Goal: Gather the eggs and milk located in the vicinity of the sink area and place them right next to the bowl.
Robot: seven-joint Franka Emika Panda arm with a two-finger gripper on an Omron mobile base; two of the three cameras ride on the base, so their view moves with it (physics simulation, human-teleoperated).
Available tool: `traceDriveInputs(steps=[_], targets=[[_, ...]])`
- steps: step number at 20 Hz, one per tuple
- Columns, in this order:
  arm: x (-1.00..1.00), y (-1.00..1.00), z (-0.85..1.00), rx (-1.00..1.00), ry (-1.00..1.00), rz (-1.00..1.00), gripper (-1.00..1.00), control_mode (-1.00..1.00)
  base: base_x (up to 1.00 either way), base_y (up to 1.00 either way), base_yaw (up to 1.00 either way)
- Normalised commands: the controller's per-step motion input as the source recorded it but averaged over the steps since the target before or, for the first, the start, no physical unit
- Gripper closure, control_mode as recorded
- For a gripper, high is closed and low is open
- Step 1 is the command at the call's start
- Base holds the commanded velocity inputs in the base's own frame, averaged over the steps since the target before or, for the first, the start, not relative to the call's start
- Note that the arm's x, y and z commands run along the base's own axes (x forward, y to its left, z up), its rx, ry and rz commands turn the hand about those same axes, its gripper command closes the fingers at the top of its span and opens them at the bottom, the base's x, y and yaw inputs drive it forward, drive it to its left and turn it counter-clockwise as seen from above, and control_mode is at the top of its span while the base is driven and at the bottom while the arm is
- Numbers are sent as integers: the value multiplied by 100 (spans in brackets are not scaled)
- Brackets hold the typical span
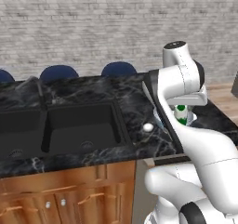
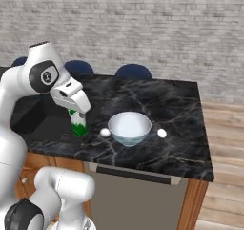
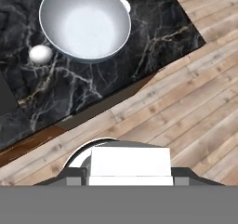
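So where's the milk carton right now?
In the right base view the milk carton is clamped in the gripper, in front of the black counter just left of an egg and the bowl.

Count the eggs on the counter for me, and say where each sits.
2. One egg lies left of the bowl, toward the milk; the other egg lies right of the bowl. More may be hidden behind the arm.
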Motion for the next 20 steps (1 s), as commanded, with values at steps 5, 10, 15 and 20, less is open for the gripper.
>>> traceDriveInputs(steps=[5,10,15,20], targets=[[0,0,0,0,0,0,100,100,0,-58,0],[0,0,0,0,0,0,100,100,1,-51,0],[0,0,0,0,0,0,100,100,8,-41,0],[10,-33,0,6,-13,5,100,-100,2,-7,0]])
